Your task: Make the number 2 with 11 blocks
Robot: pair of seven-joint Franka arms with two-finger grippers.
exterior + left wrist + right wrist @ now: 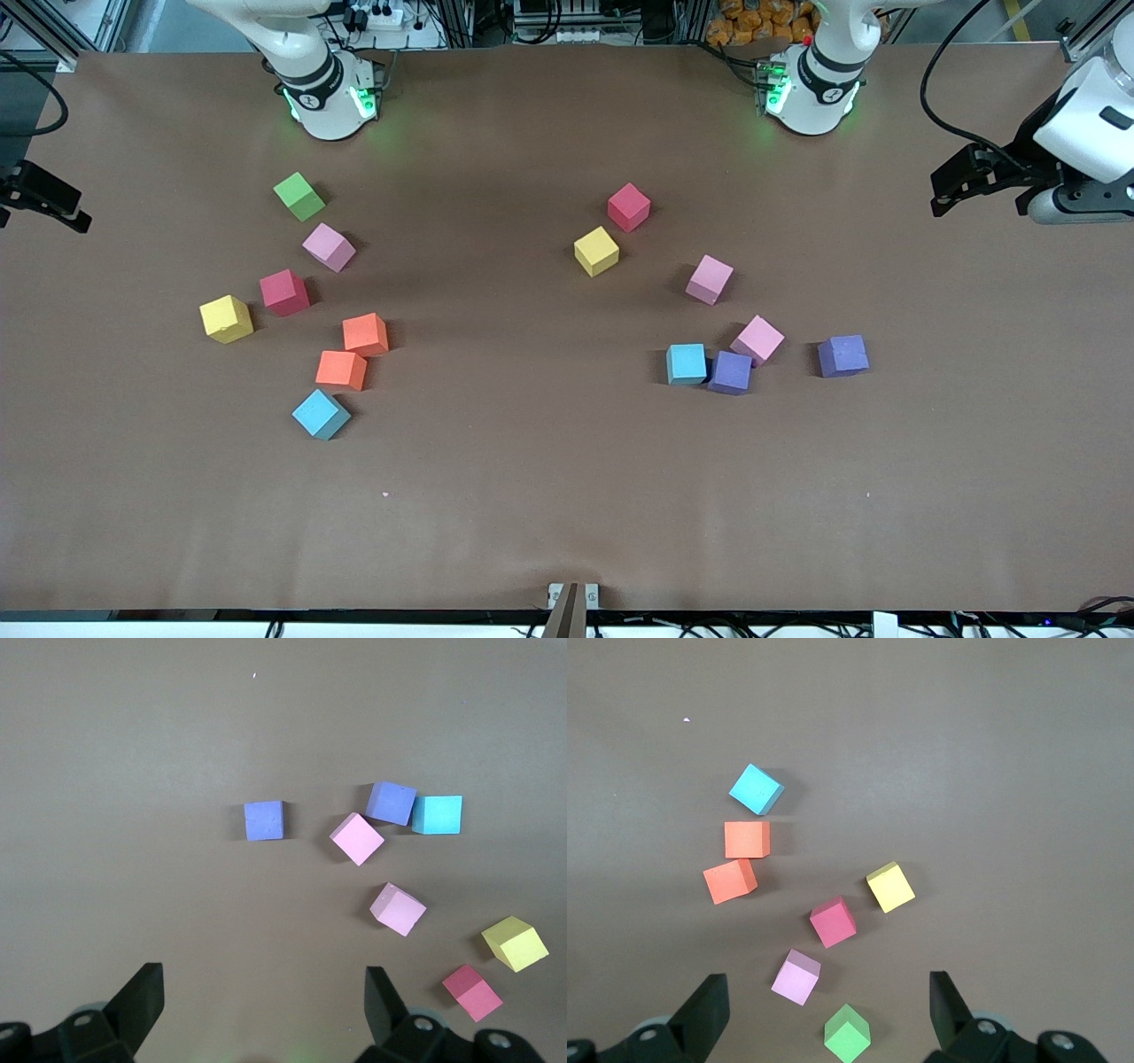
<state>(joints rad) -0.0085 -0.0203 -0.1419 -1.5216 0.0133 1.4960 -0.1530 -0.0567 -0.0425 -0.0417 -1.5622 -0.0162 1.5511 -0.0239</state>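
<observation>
The blocks lie loose in two scattered groups; no number 2 shows. Toward the right arm's end lie pink (329, 246), red (284, 292), yellow (226, 318), two orange (366, 334) (341, 369) and blue (321, 414) cubes. Toward the left arm's end lie red (629, 206), yellow (596, 251), two pink (710, 279) (757, 339), blue (687, 363) and two purple (730, 372) (842, 355) cubes. My left gripper (944, 193) (261, 992) hangs open and empty, high over its table end. My right gripper (53, 199) (826, 992) hangs open and empty over the other end.
A green cube (299, 196) (847, 1034) lies beside the pink cube, farther from the front camera, near the right arm's base (330, 97). The left arm's base (811, 93) stands at the table's back edge. Bare brown table (532, 478) spreads between the groups and toward the front camera.
</observation>
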